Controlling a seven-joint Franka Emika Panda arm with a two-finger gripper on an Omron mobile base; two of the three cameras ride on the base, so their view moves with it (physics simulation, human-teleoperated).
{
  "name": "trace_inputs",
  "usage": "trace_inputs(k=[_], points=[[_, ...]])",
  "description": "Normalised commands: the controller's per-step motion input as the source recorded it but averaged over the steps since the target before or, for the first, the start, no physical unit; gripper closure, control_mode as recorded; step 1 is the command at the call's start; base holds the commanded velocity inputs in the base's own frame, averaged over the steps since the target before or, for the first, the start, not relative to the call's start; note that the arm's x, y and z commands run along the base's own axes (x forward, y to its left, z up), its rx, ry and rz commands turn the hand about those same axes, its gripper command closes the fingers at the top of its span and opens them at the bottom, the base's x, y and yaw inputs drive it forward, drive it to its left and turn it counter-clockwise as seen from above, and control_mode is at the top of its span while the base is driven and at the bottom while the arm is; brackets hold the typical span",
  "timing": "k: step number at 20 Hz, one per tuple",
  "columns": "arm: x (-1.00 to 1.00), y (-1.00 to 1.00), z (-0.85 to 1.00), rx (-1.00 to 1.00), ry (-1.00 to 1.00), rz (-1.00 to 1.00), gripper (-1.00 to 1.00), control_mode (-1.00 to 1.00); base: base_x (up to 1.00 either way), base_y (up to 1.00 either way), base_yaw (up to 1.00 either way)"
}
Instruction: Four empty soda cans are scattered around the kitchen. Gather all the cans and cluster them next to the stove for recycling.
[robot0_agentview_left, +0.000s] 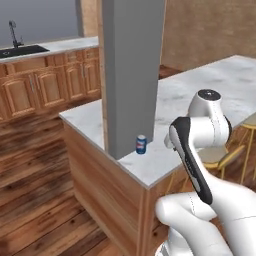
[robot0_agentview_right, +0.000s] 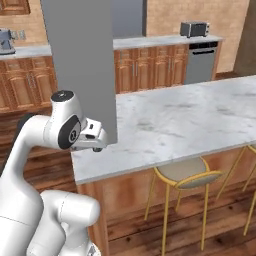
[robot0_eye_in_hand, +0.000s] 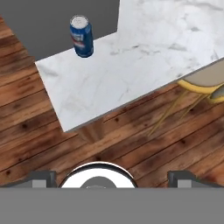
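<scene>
Standing upright near the corner of the marble island (robot0_agentview_left: 170, 100), just beside the grey pillar (robot0_agentview_left: 131, 75): blue soda can (robot0_agentview_left: 141, 144) | hanging above and well apart, likely lining up: gripper (robot0_eye_in_hand: 112, 177), fingers (robot0_eye_in_hand: 43, 178) spread wide, holding nothing | hard to read: can label | cut off: stool (robot0_agentview_right: 187, 172)

Glossy white rounded arm (robot0_agentview_left: 215, 125) with dark joint caps and seams.
</scene>
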Motion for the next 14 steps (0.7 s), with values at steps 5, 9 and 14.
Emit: trace_inputs(k=[5, 9, 14], points=[[0.0, 0.0, 0.0, 0.0, 0.0, 0.0, -1.0, 1.0, 0.02, -0.27, 0.43], [0.0, 0.0, 0.0, 0.0, 0.0, 0.0, -1.0, 1.0, 0.08, -0.26, 0.43], [0.0, 0.0, 0.0, 0.0, 0.0, 0.0, -1.0, 1.0, 0.01, -0.36, 0.25]])
